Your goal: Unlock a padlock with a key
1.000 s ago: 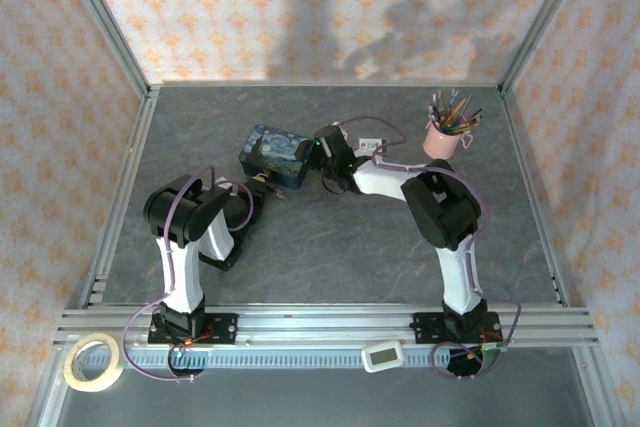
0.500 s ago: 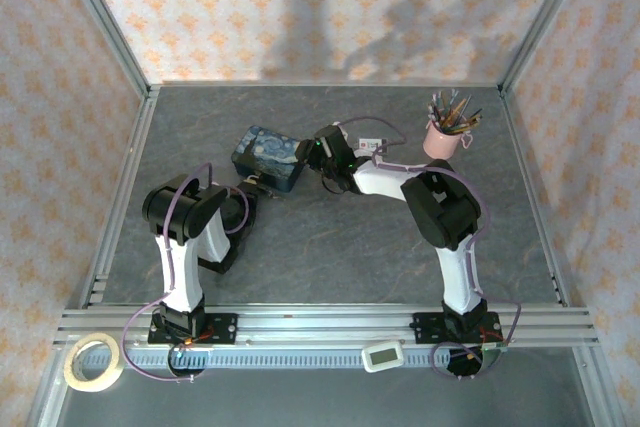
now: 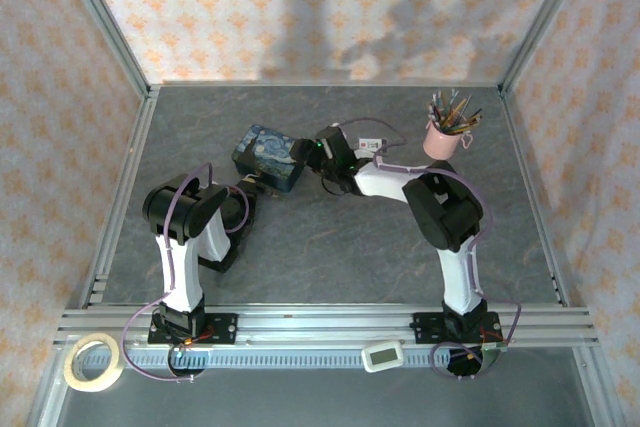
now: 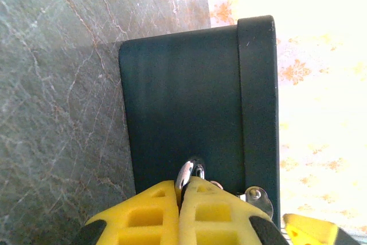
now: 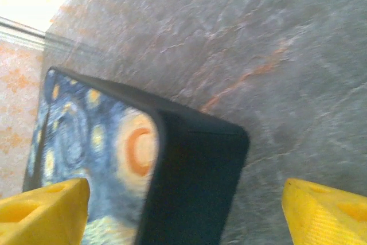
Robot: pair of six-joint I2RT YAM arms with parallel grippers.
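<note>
My left gripper (image 4: 182,190) is shut on the padlock (image 4: 190,171). Only its thin silvery shackle pokes out between the yellow pads, against the dark side wall of the blue painted tin (image 4: 183,101). A small metal latch tab (image 4: 253,194) sits just right of the pads. In the top view the left gripper (image 3: 252,185) is at the tin's (image 3: 268,155) near side. The right gripper (image 3: 306,154) is at the tin's right end. My right gripper (image 5: 183,210) is open, its fingers wide on either side of the tin's corner (image 5: 195,170). The key is hidden.
A pink cup of pens (image 3: 444,133) stands at the back right and a small white-and-black card (image 3: 371,144) lies behind the right arm. A tape roll (image 3: 94,361) and a white device (image 3: 382,356) rest on the front rail. Patterned walls and a metal frame enclose the table.
The right gripper's fingers have spread wider around the tin. The tin and the left gripper shifted slightly left earlier and have held still since.
</note>
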